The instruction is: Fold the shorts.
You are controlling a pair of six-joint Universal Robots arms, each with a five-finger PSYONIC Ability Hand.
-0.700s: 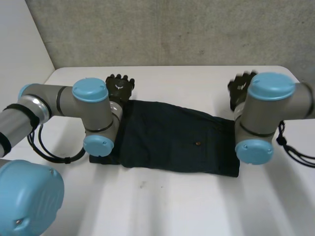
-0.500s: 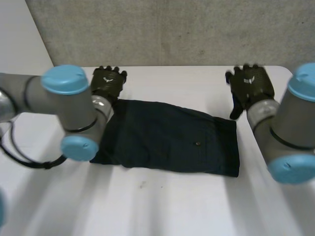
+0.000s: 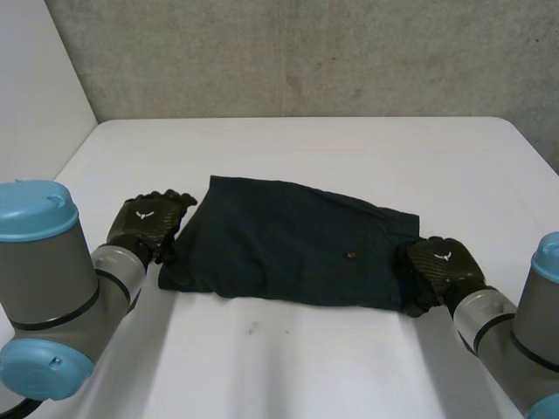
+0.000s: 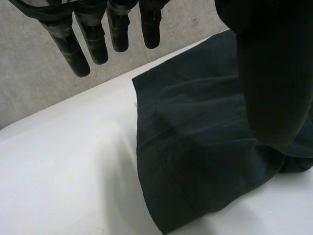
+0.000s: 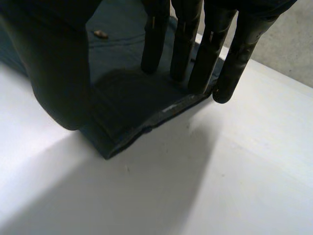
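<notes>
The dark shorts [image 3: 297, 253] lie spread flat across the middle of the white table [image 3: 306, 367], their length running from one arm's side to the other, with a small button [image 3: 350, 256] showing on the upper face toward the robot's right. The cloth looks smooth apart from a few soft creases, and its near corner on the left side lies flat. The left hand [image 3: 148, 223] sits at the shorts' left end, just beside the near corner; in the left wrist view its fingers [image 4: 95, 41] are straight and apart, above bare table just off the cloth's edge, while its thumb [image 4: 269, 73] hangs over the fabric, nothing pinched between them. The right hand [image 3: 441, 266] is at the shorts' right end by the near corner; in the right wrist view its fingers [image 5: 156, 34] are straight and reach down over the hem, its thumb [image 5: 58, 63] spread wide, and whether the tips touch the cloth cannot be told. A grey concrete wall [image 3: 306, 52] stands behind the table.
</notes>
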